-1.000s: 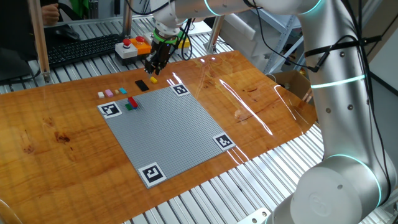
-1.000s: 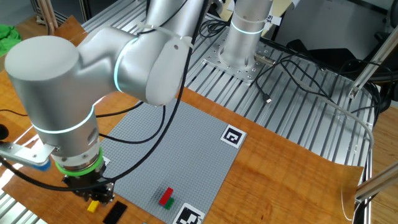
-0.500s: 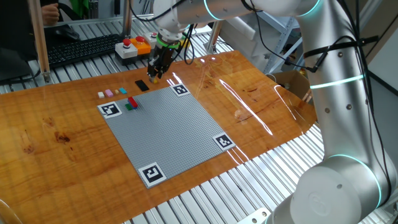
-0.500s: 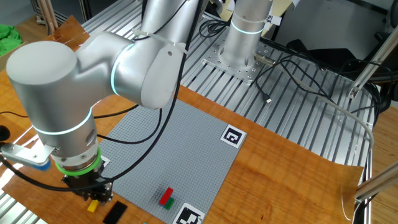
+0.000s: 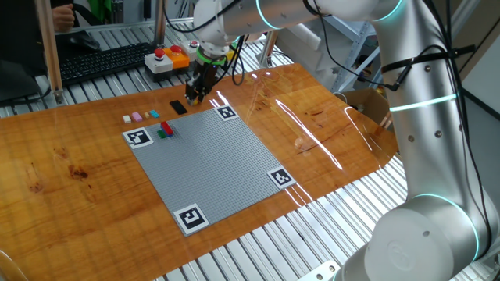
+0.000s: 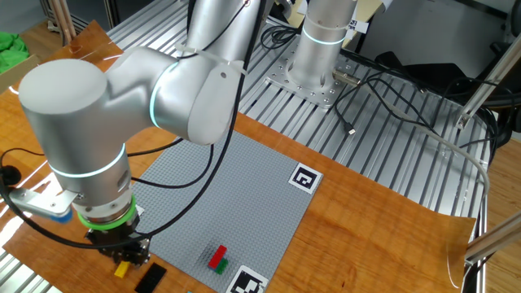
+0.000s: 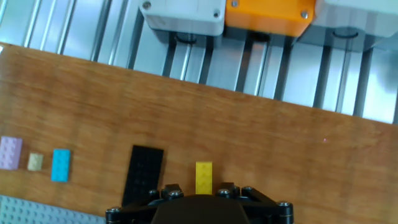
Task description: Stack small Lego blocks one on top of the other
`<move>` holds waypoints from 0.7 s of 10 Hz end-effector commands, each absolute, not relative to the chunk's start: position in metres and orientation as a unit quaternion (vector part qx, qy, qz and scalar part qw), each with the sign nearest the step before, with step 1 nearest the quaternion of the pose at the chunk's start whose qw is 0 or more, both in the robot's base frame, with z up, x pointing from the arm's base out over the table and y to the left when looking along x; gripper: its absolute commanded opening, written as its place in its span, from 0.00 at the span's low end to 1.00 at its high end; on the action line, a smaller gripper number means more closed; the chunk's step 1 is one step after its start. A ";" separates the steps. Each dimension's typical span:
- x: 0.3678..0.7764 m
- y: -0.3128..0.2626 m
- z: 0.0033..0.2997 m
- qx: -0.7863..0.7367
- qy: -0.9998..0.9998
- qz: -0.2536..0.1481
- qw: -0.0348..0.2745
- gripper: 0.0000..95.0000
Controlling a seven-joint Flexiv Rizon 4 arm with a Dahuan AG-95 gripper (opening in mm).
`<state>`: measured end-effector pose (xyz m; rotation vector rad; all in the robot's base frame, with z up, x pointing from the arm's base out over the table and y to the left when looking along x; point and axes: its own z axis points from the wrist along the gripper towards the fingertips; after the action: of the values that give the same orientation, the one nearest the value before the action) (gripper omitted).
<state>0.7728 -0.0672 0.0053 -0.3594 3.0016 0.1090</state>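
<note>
My gripper [image 5: 194, 94] is low over the table, just behind the grey baseplate [image 5: 211, 164]. In the hand view the gripper [image 7: 199, 190] is open, with one finger on each side of a small yellow brick [image 7: 203, 176] and a small gap on both sides. A long black brick [image 7: 143, 174] lies just to its left. Blue [image 7: 61, 165], tan [image 7: 35, 162] and pink [image 7: 10, 152] bricks lie in a row further left. A red brick [image 5: 166, 126] and a green brick [image 5: 162, 133] sit together on the baseplate. The yellow brick [image 6: 120, 269] also shows in both fixed views.
A white box with a red push button [image 5: 161, 55] and an orange button box [image 5: 178, 51] stand on the metal slats behind the wooden table. Black-and-white markers [image 5: 139, 138] sit at the baseplate's corners. A keyboard [image 5: 101, 61] lies at the far left.
My gripper has come down a little and now partly hides the yellow brick in one fixed view. The bricks have not moved.
</note>
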 end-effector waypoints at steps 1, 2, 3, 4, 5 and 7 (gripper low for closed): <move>0.773 -0.067 0.006 -0.119 0.991 0.035 0.059 0.20; 0.774 -0.067 0.006 -0.119 0.990 0.035 0.060 0.20; 0.774 -0.067 0.006 -0.119 0.990 0.035 0.061 0.20; 0.773 -0.067 0.006 -0.119 0.990 0.035 0.061 0.00; 0.773 -0.067 0.006 -0.119 0.990 0.035 0.064 0.00; 0.774 -0.067 0.007 -0.118 0.990 0.034 0.066 0.00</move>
<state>0.7732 -0.0669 0.0066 -0.3571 2.9845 0.1028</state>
